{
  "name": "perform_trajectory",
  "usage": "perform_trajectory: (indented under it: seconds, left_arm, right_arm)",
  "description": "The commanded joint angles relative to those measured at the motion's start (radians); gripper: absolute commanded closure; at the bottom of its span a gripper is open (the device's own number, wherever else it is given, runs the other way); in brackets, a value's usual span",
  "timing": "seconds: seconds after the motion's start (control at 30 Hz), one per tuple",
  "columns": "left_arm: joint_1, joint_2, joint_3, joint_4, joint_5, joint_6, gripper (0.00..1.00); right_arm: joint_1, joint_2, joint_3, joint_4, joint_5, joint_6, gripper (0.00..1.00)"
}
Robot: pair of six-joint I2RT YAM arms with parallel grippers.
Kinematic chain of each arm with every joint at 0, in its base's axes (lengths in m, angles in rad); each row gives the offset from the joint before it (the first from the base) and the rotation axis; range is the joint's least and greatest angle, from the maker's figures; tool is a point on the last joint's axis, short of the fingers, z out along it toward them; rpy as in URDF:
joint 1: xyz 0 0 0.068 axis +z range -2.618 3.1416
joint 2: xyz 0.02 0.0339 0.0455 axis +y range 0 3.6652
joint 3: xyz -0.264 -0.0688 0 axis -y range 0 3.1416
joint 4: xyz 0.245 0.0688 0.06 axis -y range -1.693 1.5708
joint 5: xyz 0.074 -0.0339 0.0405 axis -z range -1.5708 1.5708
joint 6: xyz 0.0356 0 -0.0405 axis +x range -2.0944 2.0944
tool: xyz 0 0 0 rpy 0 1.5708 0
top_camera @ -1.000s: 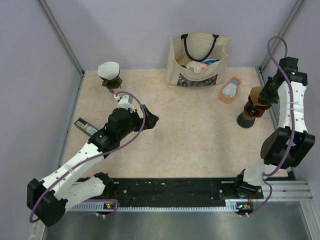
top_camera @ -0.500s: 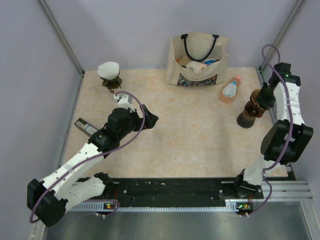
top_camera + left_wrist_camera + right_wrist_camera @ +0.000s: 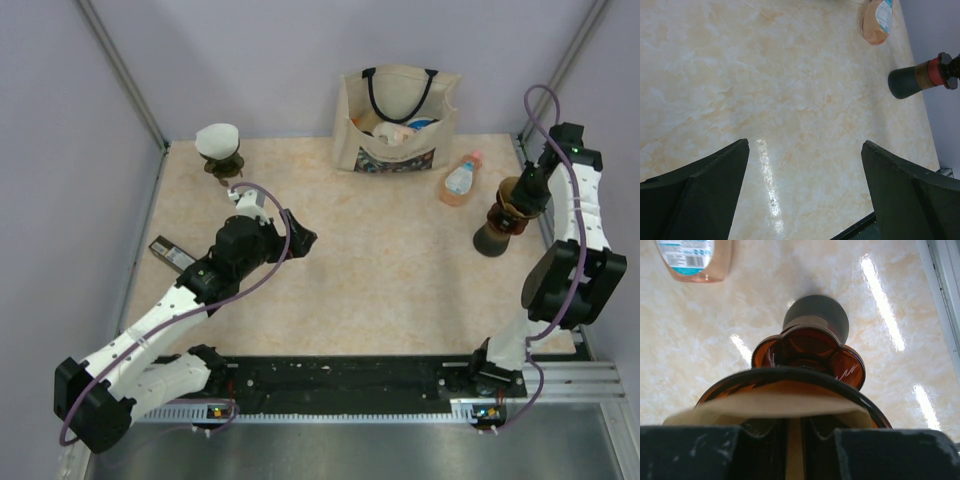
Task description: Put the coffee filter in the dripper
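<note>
coffee filter (image 3: 785, 407) is seen in mouth of amber dripper (image 3: 810, 347), pinched at its seam by right gripper (image 3: 795, 440), jaws narrow. it should be pressed flush w/ cone before release. left gripper (image 3: 802, 192) is held wide & empty.

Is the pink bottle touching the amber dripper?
Apart. The top external view shows a strip of bare table between the pink bottle and the amber dripper.

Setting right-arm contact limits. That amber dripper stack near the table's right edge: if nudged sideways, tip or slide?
Probably tips: the amber dripper flares wider than its dark base and stands tall. Looks like glass, so likely fragile and slick on the glossy table. The paper filter adds little weight.
</note>
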Motion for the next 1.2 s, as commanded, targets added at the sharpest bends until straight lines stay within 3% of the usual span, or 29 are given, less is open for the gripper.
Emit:
perform_trajectory:
  seconds: [0.0,0.33,0.53,0.67,0.7,0.8,1.0,1.17]
  left_arm:
    - [0.005,-0.003,0.003,0.029,-0.001,0.021,0.01]
    - [0.008,-0.017,0.002,0.026,0.006,0.021,0.01]
    - [0.006,-0.023,0.011,0.018,-0.001,0.026,0.01]
    - [0.008,-0.035,0.031,-0.022,-0.033,0.029,0.01]
    - [0.008,-0.046,0.035,-0.042,-0.047,0.029,0.01]
    - [0.008,-0.087,0.051,-0.114,-0.110,0.027,0.01]
    - [0.006,-0.230,0.078,-0.311,-0.288,-0.022,0.01]
    - [0.006,-0.355,0.138,-0.609,-0.510,-0.132,0.01]
  right_arm:
    - [-0.002,-0.030,0.099,-0.006,-0.018,-0.002,0.86]
    - [-0.002,-0.051,0.137,-0.038,0.006,0.000,0.83]
    - [-0.002,-0.094,0.263,-0.073,0.022,0.006,0.82]
    - [-0.001,-0.204,0.240,-0.029,-0.007,0.012,0.64]
    - [-0.001,-0.265,0.196,0.014,-0.045,0.012,0.53]
    - [-0.002,-0.445,0.004,0.202,-0.162,0.037,0.01]
    - [-0.002,-0.821,-0.439,0.621,-0.502,0.145,0.01]
    - [-0.001,-1.037,-0.772,0.937,-0.789,0.354,0.01]
